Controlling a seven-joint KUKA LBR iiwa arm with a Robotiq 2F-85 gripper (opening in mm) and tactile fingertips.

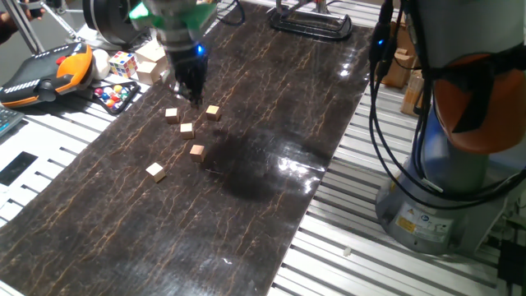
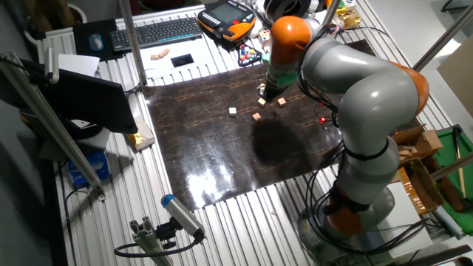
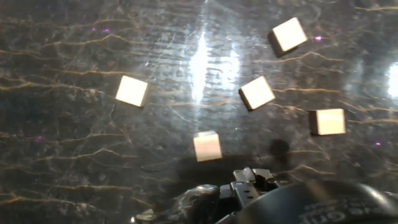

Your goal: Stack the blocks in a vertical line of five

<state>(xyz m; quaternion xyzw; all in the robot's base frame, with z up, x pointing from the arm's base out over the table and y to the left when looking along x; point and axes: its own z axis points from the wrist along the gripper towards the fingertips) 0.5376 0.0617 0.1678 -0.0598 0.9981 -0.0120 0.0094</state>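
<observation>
Dark worktop (image 1: 271, 107) shows you five blocks (image 1: 186, 129) lying apart, none stacked; whether your fingers (image 1: 191, 89) are apart is unclear.

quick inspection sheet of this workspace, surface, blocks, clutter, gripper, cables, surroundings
surface: dark glossy mat with thin tan veins, glare patches, lying on a slatted metal table
job's things: five blocks, all single and apart on the mat, none stacked
clutter: Rubik's cube, larger pale wooden block and orange pendant just off the mat's far left corner
grippers: gripper low above the mat among the blocks, holding nothing; jaw opening cannot be told
cables: black cables hang beside the robot base, off the mat
surroundings: keyboard and mouse on the table beyond the mat
</observation>
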